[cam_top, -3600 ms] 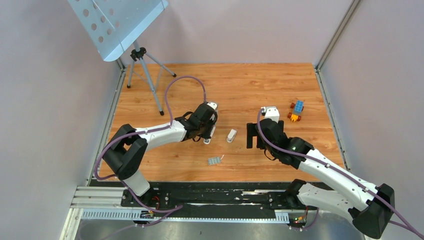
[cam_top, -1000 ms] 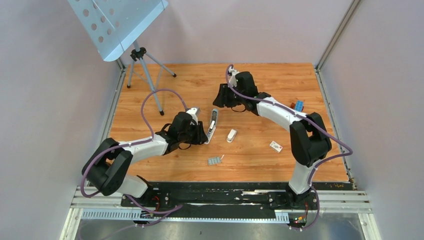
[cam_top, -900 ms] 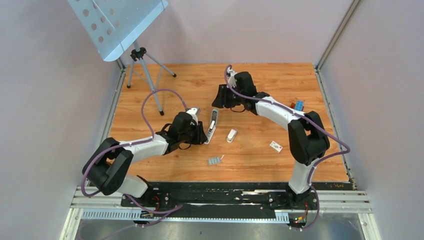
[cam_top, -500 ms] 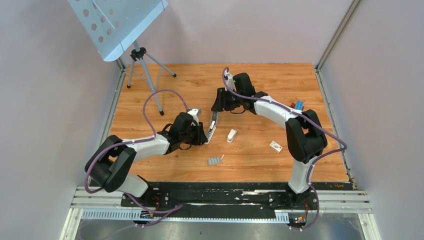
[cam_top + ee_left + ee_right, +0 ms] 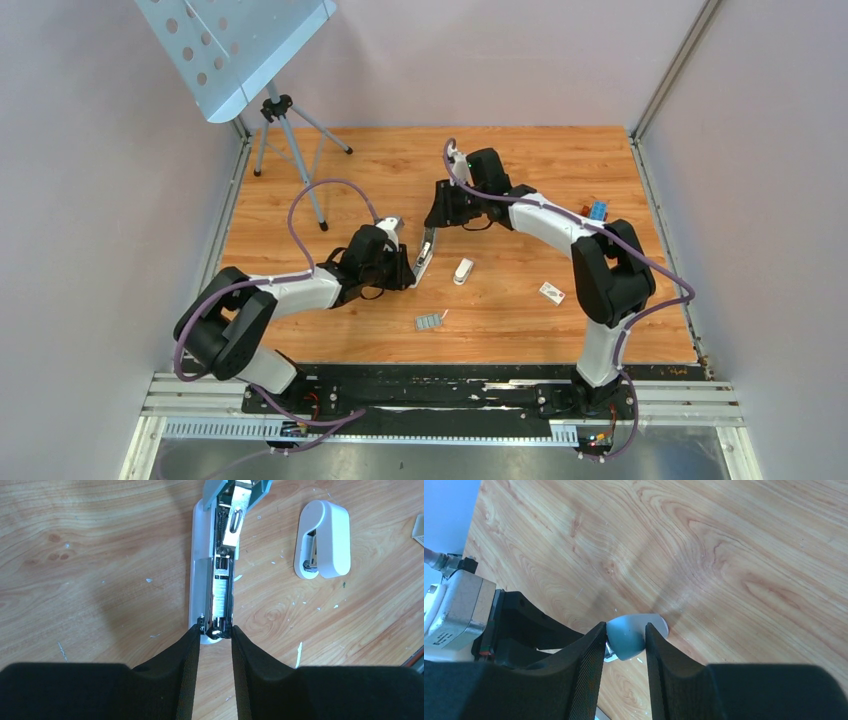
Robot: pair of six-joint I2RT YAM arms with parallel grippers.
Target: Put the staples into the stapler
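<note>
The stapler [image 5: 425, 254] lies open on the wooden table between my two grippers. In the left wrist view its white base [image 5: 197, 565] and metal channel [image 5: 220, 582] run away from me, and the pale blue top [image 5: 250, 486] is hinged back at the far end. My left gripper [image 5: 215, 629] [image 5: 410, 277] is shut on the near end of the channel. My right gripper [image 5: 625, 627] [image 5: 436, 222] pinches the rounded tip of the blue top [image 5: 628, 639]. The staples [image 5: 429, 321] lie loose on the table nearer the arm bases, with neither gripper touching them.
A small white rounded device [image 5: 463, 271] [image 5: 322, 540] lies just right of the stapler. Further right are a small white box [image 5: 551, 292] and a colourful toy-brick block [image 5: 594, 212]. A tripod [image 5: 285, 140] carrying a perforated metal plate [image 5: 235, 45] stands at the back left.
My right gripper has come in over the far end of the stapler and narrowed onto its blue top. The left gripper has opened slightly on the near end and shifted a little.
</note>
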